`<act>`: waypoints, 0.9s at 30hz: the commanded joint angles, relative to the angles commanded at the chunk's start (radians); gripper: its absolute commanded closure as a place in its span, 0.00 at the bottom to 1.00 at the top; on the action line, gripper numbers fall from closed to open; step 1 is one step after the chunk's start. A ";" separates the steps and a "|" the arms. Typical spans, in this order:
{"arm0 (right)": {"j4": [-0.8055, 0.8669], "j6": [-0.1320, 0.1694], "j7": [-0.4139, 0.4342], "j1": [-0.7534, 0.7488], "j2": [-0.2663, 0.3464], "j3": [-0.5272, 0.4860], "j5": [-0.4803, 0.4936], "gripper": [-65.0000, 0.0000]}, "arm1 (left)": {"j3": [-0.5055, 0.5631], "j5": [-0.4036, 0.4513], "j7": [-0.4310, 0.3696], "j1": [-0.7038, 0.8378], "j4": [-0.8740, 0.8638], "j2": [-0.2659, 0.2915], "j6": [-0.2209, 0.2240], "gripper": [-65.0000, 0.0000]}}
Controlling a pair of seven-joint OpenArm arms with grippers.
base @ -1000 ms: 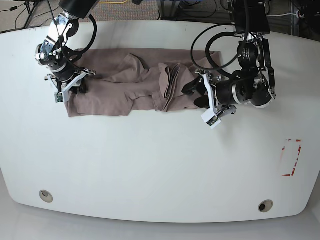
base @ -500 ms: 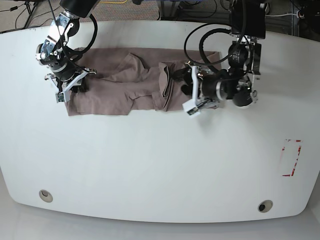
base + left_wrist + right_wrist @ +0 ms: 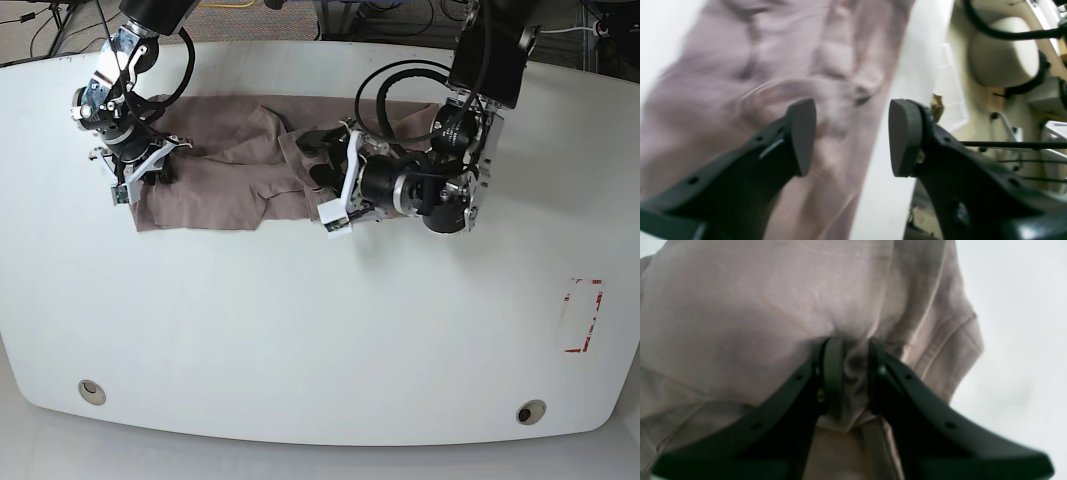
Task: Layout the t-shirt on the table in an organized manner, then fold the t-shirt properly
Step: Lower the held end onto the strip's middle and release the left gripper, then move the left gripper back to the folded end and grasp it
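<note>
In the left wrist view, the left claw is spread wide over the blurry shirt. In the right wrist view, the right claw pinches a fold of the shirt. In the base view, the shirt lies bunched on the white desk, with one claw at the left end and the other over the middle.

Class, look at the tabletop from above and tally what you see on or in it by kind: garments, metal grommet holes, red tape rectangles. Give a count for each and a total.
T-shirts: 1, the mauve t-shirt
Metal grommet holes: 2, left grommet hole and right grommet hole
Red tape rectangles: 1, the red tape rectangle
Total: 4
</note>
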 joint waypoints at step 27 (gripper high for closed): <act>0.000 0.000 0.000 0.000 0.000 0.000 0.006 0.82 | 0.121 0.144 -0.030 0.101 0.081 -0.095 0.000 0.50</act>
